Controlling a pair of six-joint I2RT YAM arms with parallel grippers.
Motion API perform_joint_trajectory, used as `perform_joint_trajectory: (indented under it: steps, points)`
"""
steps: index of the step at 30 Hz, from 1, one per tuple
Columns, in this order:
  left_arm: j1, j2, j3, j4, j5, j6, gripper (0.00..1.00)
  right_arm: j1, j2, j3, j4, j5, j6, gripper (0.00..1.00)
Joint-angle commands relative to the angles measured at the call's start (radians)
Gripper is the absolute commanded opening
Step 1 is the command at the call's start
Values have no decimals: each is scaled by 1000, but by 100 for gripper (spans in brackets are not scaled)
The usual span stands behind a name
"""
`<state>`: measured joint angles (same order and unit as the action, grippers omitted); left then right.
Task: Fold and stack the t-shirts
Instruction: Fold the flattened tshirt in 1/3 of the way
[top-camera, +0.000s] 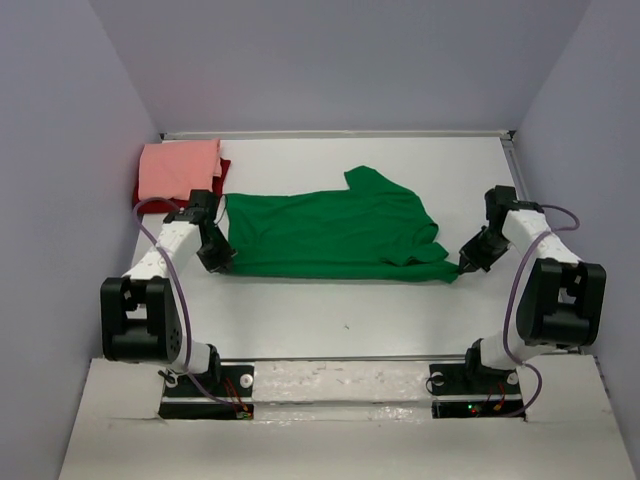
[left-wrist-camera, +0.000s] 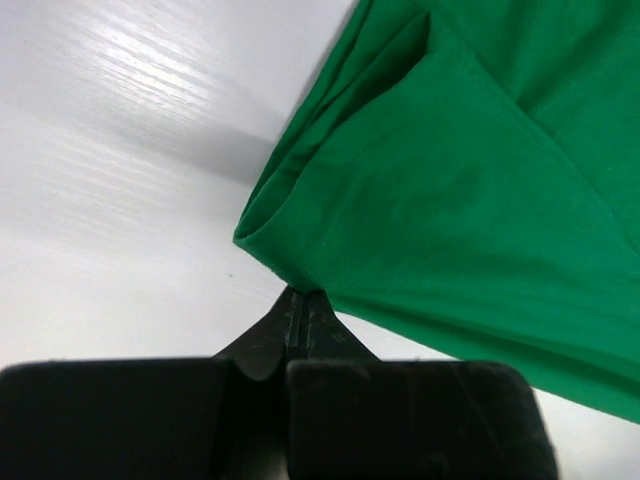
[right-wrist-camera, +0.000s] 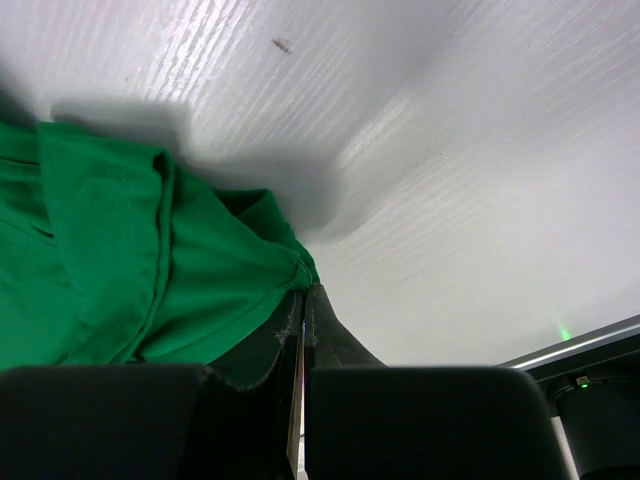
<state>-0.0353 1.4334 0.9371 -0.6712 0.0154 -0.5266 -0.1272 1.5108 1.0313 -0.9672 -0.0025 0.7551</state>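
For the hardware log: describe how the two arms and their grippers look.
Both the left arm and right arm have white links between bulky black joint housings, each with a pale purple cable looping alongside. The left gripper and right gripper are all black, with flat tapered fingers. Black base plates carry small lights.

I see a white counter (top-camera: 330, 330) with the green t-shirt (top-camera: 330, 235) spread across its middle. In the far left corner a folded salmon-pink t-shirt (top-camera: 180, 170) sits on what I take to be the dark red t-shirt (top-camera: 224, 170), mostly hidden beneath.
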Motion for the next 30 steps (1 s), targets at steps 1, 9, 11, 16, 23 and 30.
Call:
perform_joint_trajectory:
  steps: [1,9,11,16,23,30]
  points:
    - [5,15,-1,9,-20,10,0,-34,19,7,-13,62,-54,0]
    - [5,36,2,13,-20,16,0,-45,-17,-43,22,-59,-108,0]
    - [5,33,5,7,-20,16,0,-45,-46,-56,25,-88,-119,0]
    - [3,15,2,-14,-20,17,0,-45,-52,-43,1,-154,-117,0]
    - [2,-62,-72,-21,20,1,10,-45,-149,-10,-54,-225,-96,38]
    - [-18,-200,-156,-62,61,-98,70,-34,-127,39,-88,-171,-143,72]
